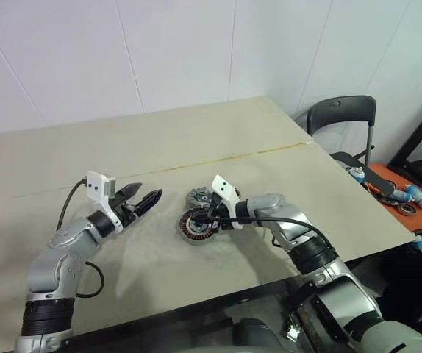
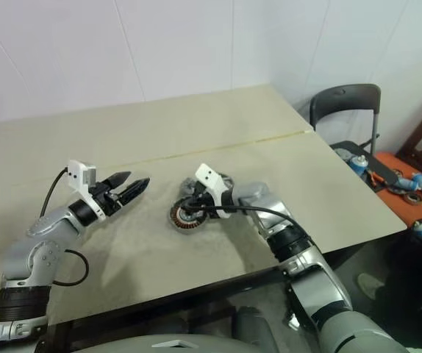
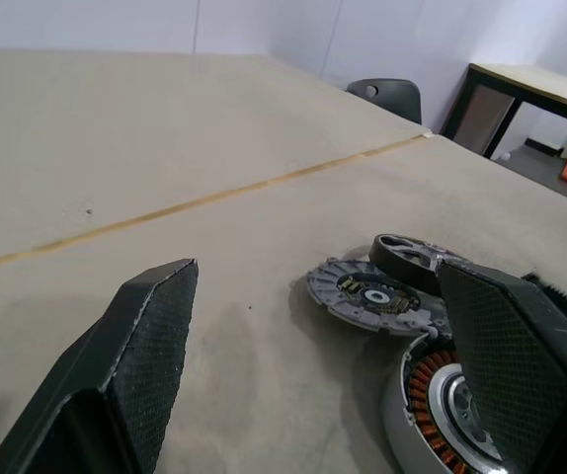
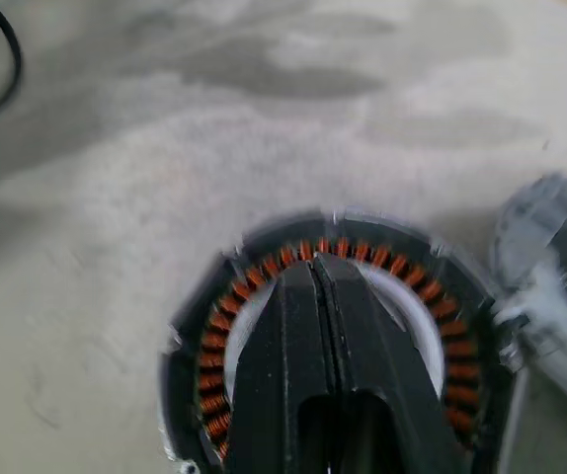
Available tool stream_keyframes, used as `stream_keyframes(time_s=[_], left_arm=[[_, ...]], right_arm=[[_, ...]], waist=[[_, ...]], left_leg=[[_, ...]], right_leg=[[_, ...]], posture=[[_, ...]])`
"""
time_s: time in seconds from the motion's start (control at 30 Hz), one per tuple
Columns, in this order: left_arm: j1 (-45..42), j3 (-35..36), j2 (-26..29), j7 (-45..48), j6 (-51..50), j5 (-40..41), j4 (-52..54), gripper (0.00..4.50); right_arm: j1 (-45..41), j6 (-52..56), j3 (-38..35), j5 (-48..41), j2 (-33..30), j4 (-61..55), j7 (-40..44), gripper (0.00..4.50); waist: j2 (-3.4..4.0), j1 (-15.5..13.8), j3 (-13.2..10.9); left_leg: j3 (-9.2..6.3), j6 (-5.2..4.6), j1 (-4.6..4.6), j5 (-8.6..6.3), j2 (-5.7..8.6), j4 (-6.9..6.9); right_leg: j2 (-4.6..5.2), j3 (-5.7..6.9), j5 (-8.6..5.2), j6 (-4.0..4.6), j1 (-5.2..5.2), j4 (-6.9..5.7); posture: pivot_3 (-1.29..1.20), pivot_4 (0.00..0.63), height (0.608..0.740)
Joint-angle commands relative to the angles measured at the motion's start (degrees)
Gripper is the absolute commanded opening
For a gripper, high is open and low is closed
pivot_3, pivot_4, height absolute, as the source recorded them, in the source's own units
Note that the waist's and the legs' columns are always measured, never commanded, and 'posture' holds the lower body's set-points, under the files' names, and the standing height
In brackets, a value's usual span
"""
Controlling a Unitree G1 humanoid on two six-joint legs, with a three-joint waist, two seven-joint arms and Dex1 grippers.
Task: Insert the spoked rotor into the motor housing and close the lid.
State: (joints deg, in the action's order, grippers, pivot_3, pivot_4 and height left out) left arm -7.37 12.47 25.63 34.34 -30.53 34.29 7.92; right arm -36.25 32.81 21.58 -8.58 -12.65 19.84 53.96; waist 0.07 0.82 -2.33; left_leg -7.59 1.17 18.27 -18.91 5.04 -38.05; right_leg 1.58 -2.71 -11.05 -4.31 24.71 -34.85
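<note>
The motor housing, a silver shell with a ring of copper windings, lies flat near the middle of the table. My right gripper is shut, with nothing between its fingers. Its tips rest over the housing's silver hub. Just behind the housing lies the ribbed grey lid. The black-ringed spoked rotor sits at the lid's far edge, and I cannot tell whether it overlaps it. My left gripper hangs open a hand's width left of the housing, pointing toward it and holding nothing.
A tape seam runs across the beige table. A dark chair stands at the far right corner. An orange surface with small tools sits past the right edge. The front edge is close under my arms.
</note>
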Motion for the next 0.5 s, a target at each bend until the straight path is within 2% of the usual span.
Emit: stream_keyframes(time_s=[0.03, 0.13, 0.37, 0.5], left_arm=[[-0.5, 0.8, 0.0, -0.4, 0.8, 0.2, 2.6, 4.1], [-0.3, 0.6, -0.1, -0.4, 0.7, 0.2, 2.7, 4.1], [-0.2, 0.1, -0.4, -0.4, 0.6, 0.0, 2.8, 4.1], [-1.1, -0.1, -0.4, -0.3, 0.7, -0.1, 1.9, 4.1]], right_arm=[[0.3, -2.5, 0.8, 2.3, 1.0, 5.0, -1.6, 0.02], [0.4, -3.5, 0.4, 2.7, 1.1, 5.7, -2.2, 0.02], [-0.2, 3.8, -5.2, -4.7, 1.2, -1.5, 0.7, 0.02], [-4.5, 11.2, -14.4, -12.8, 4.6, -2.4, -2.3, 0.02]], waist=[[-0.03, 0.0, 0.0], [-0.03, 0.1, 0.0], [-0.04, 0.0, 0.0], [-0.02, 0.1, 0.0]], left_leg=[[0.01, 0.0, -0.04, 0.0, 0.0, 0.0], [0.01, 0.01, -0.26, 0.0, -0.01, 0.0], [0.01, 0.01, -0.46, 0.01, -0.01, 0.0], [0.01, 0.02, -0.21, 0.01, 0.0, 0.0]], right_leg=[[0.0, -0.01, 0.0, 0.0, -0.02, -0.01], [-0.01, -0.01, -0.01, 0.0, -0.24, -0.04], [-0.02, -0.01, -0.15, -0.21, -0.45, -0.1], [-0.02, -0.03, -0.02, 0.0, -0.16, -0.11]], posture=[[0.0, 0.0, 0.74], [0.0, 0.0, 0.74], [0.0, 0.0, 0.74], [0.0, 0.0, 0.74]])
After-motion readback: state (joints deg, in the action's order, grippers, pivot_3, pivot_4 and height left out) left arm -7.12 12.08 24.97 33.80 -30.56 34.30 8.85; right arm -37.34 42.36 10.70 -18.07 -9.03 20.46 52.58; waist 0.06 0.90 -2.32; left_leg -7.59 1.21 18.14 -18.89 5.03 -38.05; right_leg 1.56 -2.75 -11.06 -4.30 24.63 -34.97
